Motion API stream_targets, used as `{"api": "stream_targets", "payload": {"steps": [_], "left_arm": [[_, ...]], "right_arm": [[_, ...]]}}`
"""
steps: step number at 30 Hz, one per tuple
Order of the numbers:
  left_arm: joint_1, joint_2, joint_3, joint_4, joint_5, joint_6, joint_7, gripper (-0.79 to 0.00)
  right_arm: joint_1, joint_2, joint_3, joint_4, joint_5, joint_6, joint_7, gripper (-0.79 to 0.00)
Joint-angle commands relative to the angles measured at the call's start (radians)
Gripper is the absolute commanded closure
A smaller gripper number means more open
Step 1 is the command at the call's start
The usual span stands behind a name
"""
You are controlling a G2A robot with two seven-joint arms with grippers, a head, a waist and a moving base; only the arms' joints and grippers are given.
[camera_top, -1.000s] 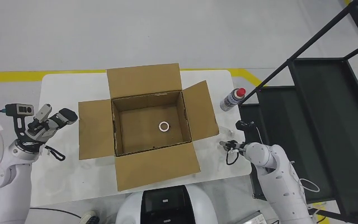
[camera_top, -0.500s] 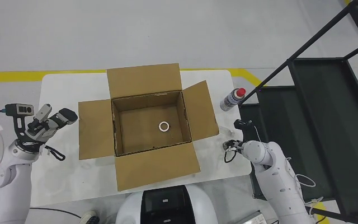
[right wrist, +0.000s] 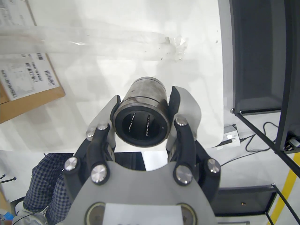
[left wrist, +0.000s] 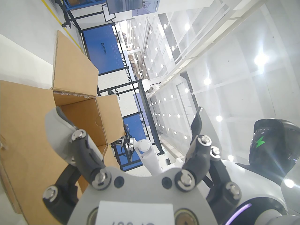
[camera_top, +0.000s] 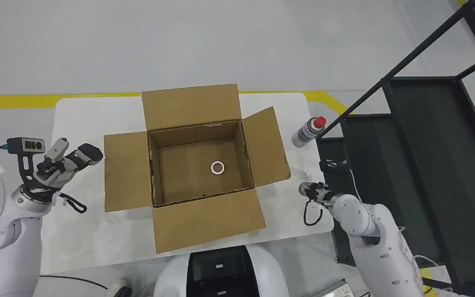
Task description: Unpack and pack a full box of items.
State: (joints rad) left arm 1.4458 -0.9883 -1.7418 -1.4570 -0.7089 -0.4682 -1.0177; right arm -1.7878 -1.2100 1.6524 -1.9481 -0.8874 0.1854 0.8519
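Right pincer (right wrist: 145,95): pinching a steel bearing sleeve (right wrist: 143,111) across its barrel, above the tabletop (right wrist: 140,12), just off the right flap of the cardboard box (camera_top: 185,174).
Left pincer (left wrist: 127,112): spread and empty, by the tabletop's left edge.
Box: open, with one white ring (camera_top: 217,168) on its floor.
Step, likely: lifting the sleeve clear of the tabletop.
Doing it well: raise it level and keep the grip firm. Smooth round steel may roll, so keep it away from the nearby edge.

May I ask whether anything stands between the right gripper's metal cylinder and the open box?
Only low things: the folded-out box flap and a clear wrapper on the table; the held metal cylinder could likely pass above.
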Motion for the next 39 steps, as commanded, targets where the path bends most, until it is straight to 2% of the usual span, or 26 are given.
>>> {"api": "stream_targets", "payload": {"steps": [1, 3, 6, 12, 21, 26, 32, 39], "left_arm": [[0.0, 0.0, 0.0, 0.0, 0.0, 0.0, 0.0, -0.785], [0.0, 0.0, 0.0, 0.0, 0.0, 0.0, 0.0, -0.785], [0.0, 0.0, 0.0, 0.0, 0.0, 0.0, 0.0, -0.785], [0.0, 0.0, 0.0, 0.0, 0.0, 0.0, 0.0, -0.785], [0.0, 0.0, 0.0, 0.0, 0.0, 0.0, 0.0, -0.785], [0.0, 0.0, 0.0, 0.0, 0.0, 0.0, 0.0, -0.785], [0.0, 0.0, 0.0, 0.0, 0.0, 0.0, 0.0, -0.785], [0.0, 0.0, 0.0, 0.0, 0.0, 0.0, 0.0, -0.785]], "right_arm": [[-0.055, 0.0, 0.01, -0.082, -0.009, 0.007, -0.033, 0.0], [-0.1, -0.001, 0.019, -0.158, -0.021, 0.012, -0.079, 0.0], [-0.158, -0.002, 0.026, -0.254, -0.045, -0.033, -0.176, 0.0], [-0.209, -0.003, 0.008, -0.351, -0.059, -0.133, -0.309, 0.0], [-0.132, 0.001, -0.089, -0.402, -0.125, -0.228, -0.319, 0.0], [-0.059, -0.003, -0.19, -0.402, -0.2, -0.198, -0.307, 0.0], [0.003, -0.013, -0.261, -0.402, -0.235, -0.082, -0.338, 0.0], [0.038, -0.014, -0.31, -0.402, -0.264, -0.12, -0.305, 0.0]]}}
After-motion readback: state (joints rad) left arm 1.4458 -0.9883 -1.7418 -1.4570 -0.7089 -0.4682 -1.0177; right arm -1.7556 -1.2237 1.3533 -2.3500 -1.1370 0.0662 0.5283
